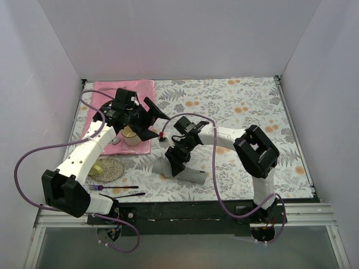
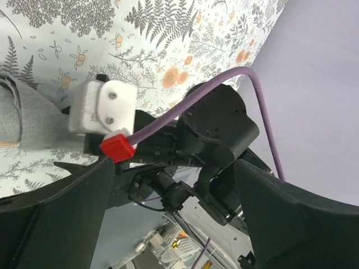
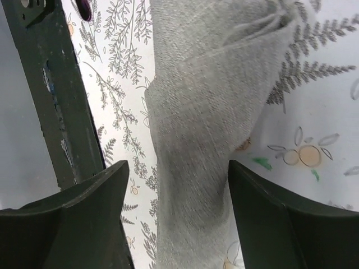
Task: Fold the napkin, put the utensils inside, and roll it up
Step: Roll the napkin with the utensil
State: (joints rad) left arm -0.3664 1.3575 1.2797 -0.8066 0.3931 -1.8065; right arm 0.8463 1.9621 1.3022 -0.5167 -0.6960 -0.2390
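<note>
Both arms share one build: white tubular links, the left arm (image 1: 84,157) and right arm (image 1: 224,134) alike, joined by chunky black motor housings (image 1: 255,150). A purple cable (image 1: 33,151) loops off each (the left one bulges toward nine o'clock). On the right arm's end a white block (image 2: 104,106) carries two screws, with a red plug (image 2: 118,147) at its five o'clock. The gripper fingers (image 3: 67,224) are matte black wedges.

I see plain white walls (image 1: 185,33) boxing in my worktop (image 1: 252,106), covered in fern-and-orange-flower print.
</note>
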